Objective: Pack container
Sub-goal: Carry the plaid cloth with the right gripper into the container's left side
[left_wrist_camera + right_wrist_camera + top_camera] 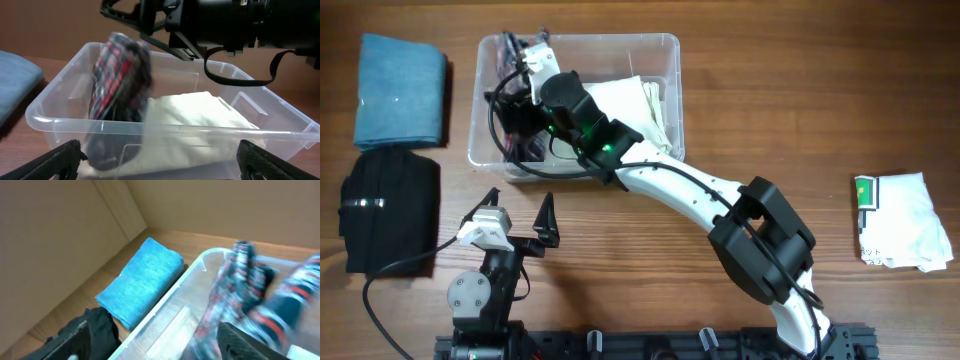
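Clear container, long axis left-right

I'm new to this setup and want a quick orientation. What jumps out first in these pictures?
A red-and-black plaid cloth, motion-blurred, is at the left end of the clear container, just beneath the right arm reaching in. A cream cloth already lies in the container's right half. Left of the container, on the table, lie a folded blue cloth and a black one.

light even, warm | shadows soft | blur: plaid cloth in both wrist views
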{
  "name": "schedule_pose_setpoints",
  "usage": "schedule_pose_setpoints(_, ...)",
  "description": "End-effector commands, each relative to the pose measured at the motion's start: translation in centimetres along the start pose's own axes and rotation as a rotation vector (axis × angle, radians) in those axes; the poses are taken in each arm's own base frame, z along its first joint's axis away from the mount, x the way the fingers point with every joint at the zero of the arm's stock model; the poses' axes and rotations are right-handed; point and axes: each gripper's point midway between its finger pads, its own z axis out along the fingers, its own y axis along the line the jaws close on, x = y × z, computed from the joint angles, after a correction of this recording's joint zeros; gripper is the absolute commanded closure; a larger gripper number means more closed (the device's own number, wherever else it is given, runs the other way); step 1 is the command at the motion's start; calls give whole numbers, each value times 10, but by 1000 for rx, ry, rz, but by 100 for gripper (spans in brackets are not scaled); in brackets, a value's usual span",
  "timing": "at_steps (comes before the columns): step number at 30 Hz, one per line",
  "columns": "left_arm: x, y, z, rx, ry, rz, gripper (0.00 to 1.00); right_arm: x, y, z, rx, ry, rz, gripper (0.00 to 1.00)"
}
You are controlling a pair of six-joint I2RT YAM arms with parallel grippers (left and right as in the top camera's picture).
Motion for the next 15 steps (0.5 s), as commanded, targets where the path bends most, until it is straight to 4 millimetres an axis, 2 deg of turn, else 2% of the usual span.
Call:
schedule_pose_setpoints(1,2,0,0,-2,2,-6,0,-7,1,1,6,-19,1,13)
schedule_pose_setpoints(4,2,0,0,-2,2,-6,0,-22,8,-9,1,-35,-37,13)
schedule_pose_setpoints(7,2,0,0,-2,2,-6,0,-47,11,-32,43,-40,-167,8)
schedule_pose_setpoints(8,2,0,0,-2,2,-6,0,-57,-3,-45,121,-25,-218,4)
schedule_pose_setpoints(10,2,0,0,-1,2,-6,0,-57,-29,-55,205,22,-242,5)
schedule_pose_setpoints(11,2,0,0,-2,2,-6,0,-51,-44,-58,237,64,-244,9)
schedule_pose_setpoints(14,2,0,0,-2,2,-6,0,-32,-113,-73,333,206,-191,15)
schedule_pose_setpoints(15,2,0,0,-1,2,-6,0,-26,-133,-77,348,240,-169,21)
